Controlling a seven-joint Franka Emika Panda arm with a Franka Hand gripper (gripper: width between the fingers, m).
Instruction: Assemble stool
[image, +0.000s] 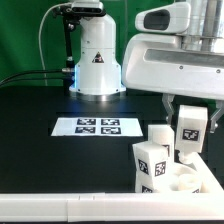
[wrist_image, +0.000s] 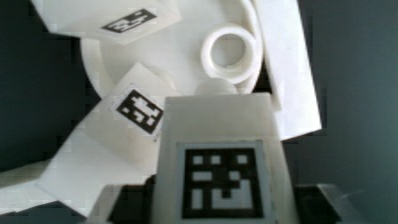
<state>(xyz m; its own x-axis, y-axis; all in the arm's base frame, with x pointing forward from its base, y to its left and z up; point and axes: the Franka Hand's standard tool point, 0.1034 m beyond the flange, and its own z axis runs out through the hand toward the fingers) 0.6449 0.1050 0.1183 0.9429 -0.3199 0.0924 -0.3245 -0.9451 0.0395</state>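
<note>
The end effector (image: 189, 131) is pinching a chunky white plastic leg (image: 190, 128) between its two fingers, holding it upright with its square black-and-white tag facing out, just above the round disc seat (image: 188, 179). In the wrist view the same blocky leg (wrist_image: 217, 150) is filling the foreground, with a smooth round socket (wrist_image: 228, 50) of the seat (wrist_image: 107, 110) showing beyond it. The seat is lying on the black counter (image: 40, 120) near the exterior view's right, two other tagged legs are standing in it, and the marker board (image: 91, 126) is lying flat, well apart toward the middle.
</note>
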